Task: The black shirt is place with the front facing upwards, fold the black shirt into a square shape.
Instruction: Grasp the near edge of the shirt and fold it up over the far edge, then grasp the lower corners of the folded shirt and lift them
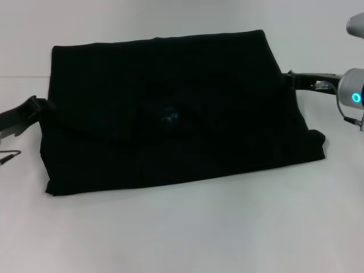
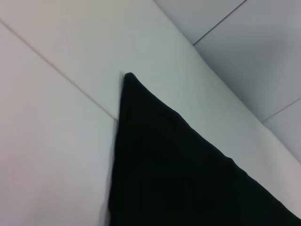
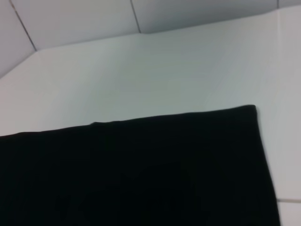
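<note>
Head view: black shirt (image 1: pixel 182 108), folded to a wide rectangle on worktop (image 1: pixel 187 227); left hand (image 1: pixel 25 114) and right hand (image 1: pixel 301 81) at its side edges, grip indeterminate; next, open both hands.

Lab-like setting: plain white table (image 1: pixel 187 227), panelled wall (image 3: pixel 84 19).

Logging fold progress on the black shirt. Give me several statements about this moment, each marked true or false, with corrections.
1. The black shirt lies on the white table. True.
2. The left gripper is at the shirt's left edge. True.
3. The right gripper hangs above the shirt's middle. False: it is at the right edge.
4. The shirt hangs off the table's near edge. False: bare table shows in front of it.
5. A small blue mark shows near the shirt's middle. True.
</note>
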`<move>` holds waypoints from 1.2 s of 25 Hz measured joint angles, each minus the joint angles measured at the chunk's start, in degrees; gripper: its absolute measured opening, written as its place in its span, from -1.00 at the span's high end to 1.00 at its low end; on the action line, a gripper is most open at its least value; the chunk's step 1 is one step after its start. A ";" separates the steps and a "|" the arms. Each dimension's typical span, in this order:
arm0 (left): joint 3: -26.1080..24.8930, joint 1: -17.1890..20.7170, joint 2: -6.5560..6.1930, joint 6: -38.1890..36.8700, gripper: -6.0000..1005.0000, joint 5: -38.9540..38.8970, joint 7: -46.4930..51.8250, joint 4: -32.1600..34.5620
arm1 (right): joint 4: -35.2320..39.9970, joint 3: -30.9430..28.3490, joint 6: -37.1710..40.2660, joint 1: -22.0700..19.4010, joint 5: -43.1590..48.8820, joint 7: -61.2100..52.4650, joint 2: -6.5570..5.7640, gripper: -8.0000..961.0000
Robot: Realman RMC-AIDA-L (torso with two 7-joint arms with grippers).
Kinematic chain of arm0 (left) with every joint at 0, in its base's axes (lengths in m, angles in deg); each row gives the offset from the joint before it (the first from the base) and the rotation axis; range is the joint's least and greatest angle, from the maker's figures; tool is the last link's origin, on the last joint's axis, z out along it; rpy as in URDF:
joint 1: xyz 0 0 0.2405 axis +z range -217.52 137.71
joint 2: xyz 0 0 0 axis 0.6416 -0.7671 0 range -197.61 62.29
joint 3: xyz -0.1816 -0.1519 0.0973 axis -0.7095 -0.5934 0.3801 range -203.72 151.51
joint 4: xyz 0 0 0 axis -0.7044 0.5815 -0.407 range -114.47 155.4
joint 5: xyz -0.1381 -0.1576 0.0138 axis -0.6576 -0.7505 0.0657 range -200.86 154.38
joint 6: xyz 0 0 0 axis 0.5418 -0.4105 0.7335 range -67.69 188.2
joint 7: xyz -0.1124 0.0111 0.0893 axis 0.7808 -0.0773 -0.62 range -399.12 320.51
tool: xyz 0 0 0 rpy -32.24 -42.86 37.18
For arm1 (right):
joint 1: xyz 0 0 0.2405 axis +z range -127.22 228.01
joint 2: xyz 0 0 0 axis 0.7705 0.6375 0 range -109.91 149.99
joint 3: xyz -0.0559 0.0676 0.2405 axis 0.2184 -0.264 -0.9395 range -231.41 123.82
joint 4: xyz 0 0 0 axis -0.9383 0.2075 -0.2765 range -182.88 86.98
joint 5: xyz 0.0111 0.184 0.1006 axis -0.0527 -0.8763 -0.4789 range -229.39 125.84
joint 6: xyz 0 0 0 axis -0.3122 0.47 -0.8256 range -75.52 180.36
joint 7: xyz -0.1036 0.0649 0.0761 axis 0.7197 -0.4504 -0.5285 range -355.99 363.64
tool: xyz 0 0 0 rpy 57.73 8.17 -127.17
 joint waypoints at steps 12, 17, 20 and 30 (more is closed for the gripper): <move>0.27 3.78 -0.56 -8.53 0.24 -7.51 -7.32 -1.08 | 0.65 -0.39 12.03 -6.43 -18.07 10.44 -1.63 0.13; 1.87 7.54 -3.75 -14.07 -0.21 -6.36 -1.40 -1.88 | 0.70 0.16 24.46 -9.72 -20.49 18.18 -2.17 -0.49; 6.23 10.13 -5.61 -15.98 -0.46 -5.75 2.14 -1.75 | 0.57 1.50 28.28 -11.17 -19.59 21.16 -2.16 -0.70; 12.43 12.55 -7.46 -27.70 -0.88 -0.75 5.10 1.71 | 0.50 5.63 38.96 -14.30 -14.93 29.67 -1.07 -0.92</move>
